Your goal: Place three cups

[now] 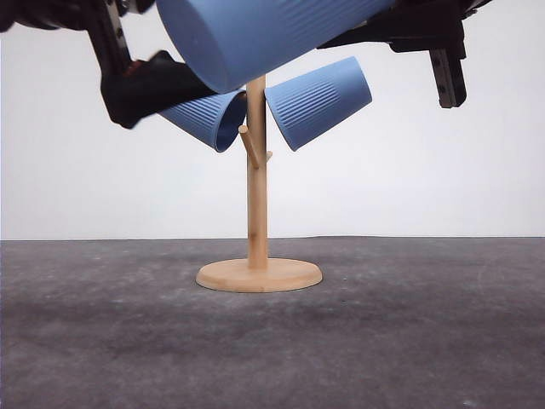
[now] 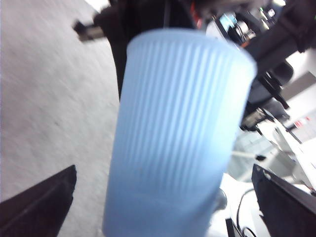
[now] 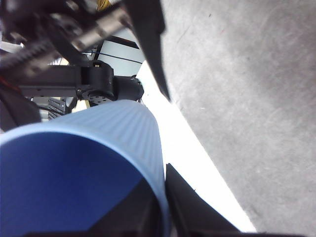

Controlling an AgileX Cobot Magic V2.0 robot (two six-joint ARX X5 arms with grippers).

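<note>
nearest: third cup [image 1: 255,34] tilted, high above table [image 1: 409,341], clenched in right gripper [image 3: 163,207]. left gripper [image 1: 149,85] around same cup, jaws open. beyond: left-peg cup [image 1: 209,119], right-peg cup [image 1: 319,100] hung on stand [image 1: 257,213]. advised: align mouth with free peg [image 1: 248,145], slide on slowly.

A wooden stand [image 1: 257,213] rises upright from its round base [image 1: 259,275] on the dark grey bench [image 1: 102,341]. A short peg [image 1: 248,145] angles off its post. Behind the stand is a plain white wall [image 1: 426,170]
</note>
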